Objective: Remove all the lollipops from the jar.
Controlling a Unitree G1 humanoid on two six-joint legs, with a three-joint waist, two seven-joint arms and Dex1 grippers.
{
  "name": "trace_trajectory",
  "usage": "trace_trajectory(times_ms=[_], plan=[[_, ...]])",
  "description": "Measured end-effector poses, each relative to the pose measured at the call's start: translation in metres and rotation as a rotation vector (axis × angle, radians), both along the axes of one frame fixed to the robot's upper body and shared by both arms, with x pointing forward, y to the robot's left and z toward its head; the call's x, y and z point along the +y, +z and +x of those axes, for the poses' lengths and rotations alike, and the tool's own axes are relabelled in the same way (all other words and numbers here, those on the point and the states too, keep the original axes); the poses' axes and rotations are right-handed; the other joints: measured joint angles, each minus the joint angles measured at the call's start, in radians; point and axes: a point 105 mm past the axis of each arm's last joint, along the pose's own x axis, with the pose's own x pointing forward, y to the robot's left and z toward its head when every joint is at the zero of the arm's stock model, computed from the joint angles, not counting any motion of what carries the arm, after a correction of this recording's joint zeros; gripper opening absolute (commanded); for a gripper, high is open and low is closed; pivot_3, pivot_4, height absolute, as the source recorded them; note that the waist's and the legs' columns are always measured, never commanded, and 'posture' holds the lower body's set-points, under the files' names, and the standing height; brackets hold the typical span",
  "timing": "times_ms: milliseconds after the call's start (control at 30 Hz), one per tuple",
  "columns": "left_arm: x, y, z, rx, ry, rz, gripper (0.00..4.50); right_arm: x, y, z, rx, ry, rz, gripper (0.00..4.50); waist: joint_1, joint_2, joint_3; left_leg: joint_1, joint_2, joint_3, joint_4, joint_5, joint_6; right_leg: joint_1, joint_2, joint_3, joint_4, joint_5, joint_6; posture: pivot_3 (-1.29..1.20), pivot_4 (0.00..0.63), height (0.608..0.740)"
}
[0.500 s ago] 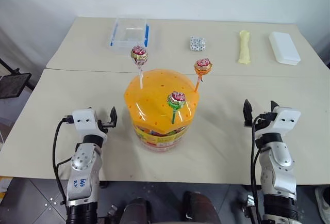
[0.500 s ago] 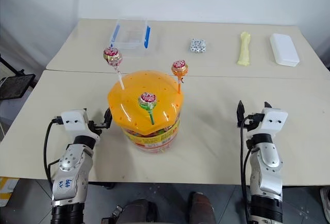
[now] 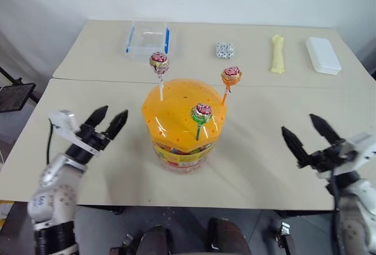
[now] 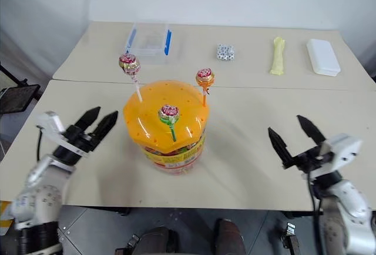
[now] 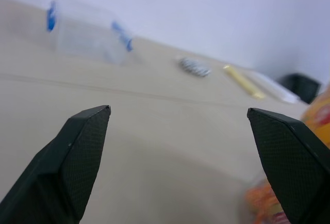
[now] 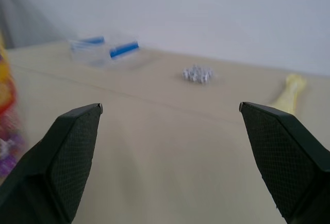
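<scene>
Both tools have swung since half a second ago: the left tool (image 3: 107, 121) and right tool (image 3: 308, 138), then upright beside the jar (image 3: 183, 127), now tilt forward and inward, jaws wide and empty. Likely the reach is just starting; all three lollipops (image 3: 201, 114) remain stuck in the jar's orange lid mid-desk. The beige desk (image 3: 258, 167) also carries a clear box (image 3: 147, 37), a dotted cube cluster (image 3: 224, 50), a yellow item (image 3: 277, 54) and a white case (image 3: 323, 54) along a pale wall.
</scene>
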Motion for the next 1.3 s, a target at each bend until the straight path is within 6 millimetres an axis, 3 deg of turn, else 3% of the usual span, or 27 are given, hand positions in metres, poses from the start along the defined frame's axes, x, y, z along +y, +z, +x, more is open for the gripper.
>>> trace_trajectory(times_ms=[100,233,333,567,667,867,967,1300], plan=[[0.011,0.015,-0.002,0.049,-0.202,0.058,4.50,0.004,0.025,-0.021,-0.036,0.103,-0.006,4.46,0.002,0.001,0.000,-0.001,0.000,0.000,0.000,0.000,0.000,-0.002,0.002,0.000,0.002,-0.001,-0.001,0.00,0.150,0.740],[0.010,0.068,-0.002,-0.044,-0.461,0.091,4.50,0.022,0.042,-0.042,-0.068,0.238,-0.027,4.46,0.010,-0.001,0.000,-0.002,0.000,0.005,-0.001,0.000,-0.002,-0.002,0.003,-0.002,0.001,-0.001,-0.001,0.00,0.150,0.740],[-0.012,0.097,0.004,-0.173,-0.569,0.161,4.50,0.033,0.051,-0.055,-0.100,0.305,-0.012,4.46,0.024,-0.001,0.000,-0.001,-0.001,0.007,-0.001,-0.001,-0.002,-0.002,0.003,-0.002,0.000,-0.001,-0.001,0.00,0.150,0.740],[-0.084,0.101,0.006,-0.291,-0.875,0.226,4.50,0.040,0.058,-0.059,-0.084,0.349,-0.039,4.46,0.022,-0.007,0.003,-0.004,-0.001,0.007,0.003,0.000,-0.002,-0.001,0.003,-0.002,-0.001,0.000,0.000,0.00,0.150,0.740],[-0.097,0.110,0.002,-0.334,-0.939,0.260,4.50,0.048,0.062,-0.061,-0.082,0.396,-0.041,4.46,0.013,-0.006,0.003,-0.001,0.000,0.008,0.001,0.000,-0.002,-0.002,0.004,-0.001,0.000,0.000,0.000,0.00,0.150,0.740],[-0.111,0.104,-0.001,-0.325,-1.029,0.243,4.50,0.052,0.060,-0.063,-0.064,0.431,-0.066,4.46,0.024,-0.006,0.003,-0.002,0.000,0.008,0.002,0.000,-0.002,-0.002,0.004,0.000,0.000,0.000,0.000,0.00,0.150,0.740],[-0.111,0.104,-0.003,-0.323,-1.043,0.245,3.93,0.051,0.056,-0.063,-0.050,0.428,-0.079,4.50,0.026,-0.007,0.003,-0.002,0.000,0.007,0.002,0.000,-0.002,-0.001,0.004,0.000,0.000,0.000,0.000,0.00,0.150,0.740],[-0.108,0.103,-0.009,-0.273,-1.106,0.237,1.00,0.041,0.046,-0.060,-0.016,0.377,-0.037,4.50,0.026,-0.007,0.003,-0.003,0.000,0.006,0.003,0.000,-0.002,-0.001,0.004,0.000,0.000,0.000,0.000,0.00,0.150,0.740]])
